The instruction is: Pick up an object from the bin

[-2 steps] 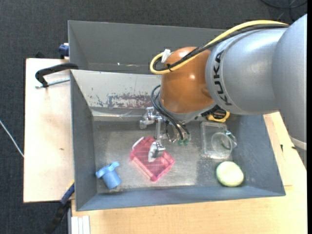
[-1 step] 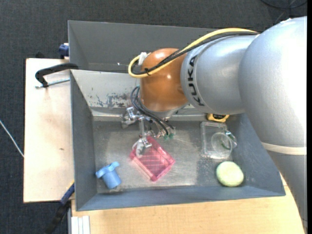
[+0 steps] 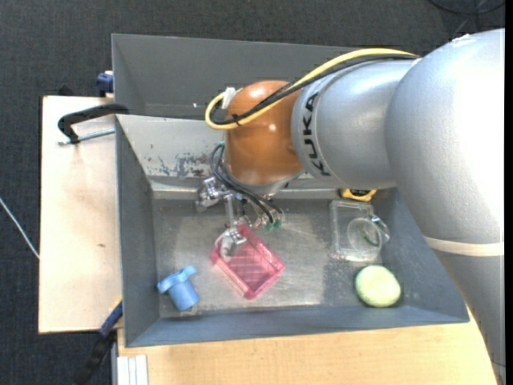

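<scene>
- now, the gripper (image 3: 235, 237) is down low in the middle of the bin (image 3: 136, 215), right at the upper-left edge of a pink see-through square tray (image 3: 252, 269) that lies flat on the bin floor.
- whether it is clenched or released i cannot tell. the tip is lost against the wrist hardware above it, so i won't call this a grasp.
- the pink tray looks like thin ribbed plastic. i'd judge it light and fairly stiff across the base, with a rim that could flex or crack under a hard pinch.
- it's smooth plastic on smooth metal, so it will likely skid if nudged rather than nipped.
- best hold, to my eye, is across the raised rim at that upper-left edge, one side inside the wall and one outside.
- the neighbours are well apart: a blue plastic piece (image 3: 180, 289) toward the lower left, a clear cup (image 3: 358, 233) and a pale green ball (image 3: 377, 285) off to the right. nothing crowds a lift.
</scene>
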